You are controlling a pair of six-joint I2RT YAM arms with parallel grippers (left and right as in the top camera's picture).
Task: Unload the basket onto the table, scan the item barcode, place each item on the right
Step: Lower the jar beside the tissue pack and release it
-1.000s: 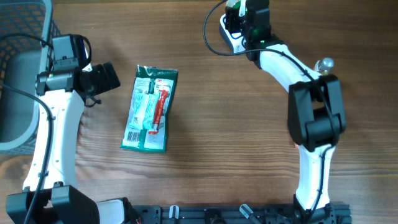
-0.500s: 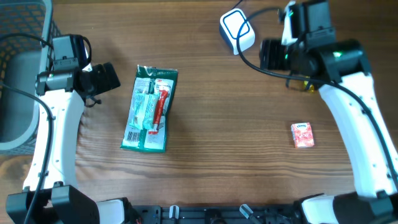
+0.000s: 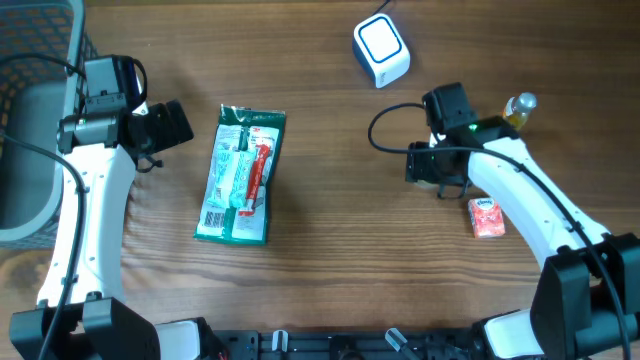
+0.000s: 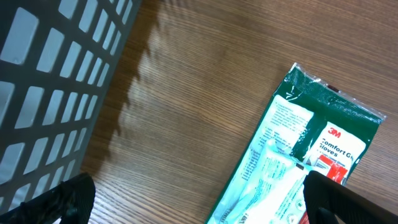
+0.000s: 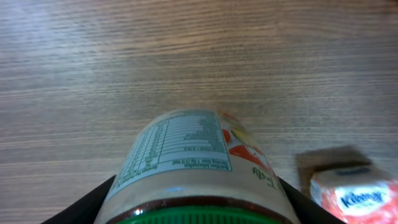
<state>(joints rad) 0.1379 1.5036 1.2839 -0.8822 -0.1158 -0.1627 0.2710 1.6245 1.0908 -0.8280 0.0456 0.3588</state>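
Bottle (image 5: 186, 152) pinched in right pincer (image 3: 428, 167), label exposed, likely for setting down on the table, well apart; left pincer (image 3: 168, 125) spread, empty.

1. Table (image 3: 330, 260): brown wood, grain running left to right.
2. Basket (image 3: 30, 60): grey plastic with lattice walls, at the far left edge, partly cut off by the frame.
3. Gloves packet (image 3: 243, 175): green, marked "3M Comfort", lying flat with its printed side up, left of centre and near the basket but not touching it.
4. Tissue pack (image 3: 486, 217): small, orange-red, marked "Kleenex", lying flat on the right side.
5. Small bottle (image 3: 518, 106): yellowish with a pale cap, on the right, farther back than the tissue pack and apart from it.
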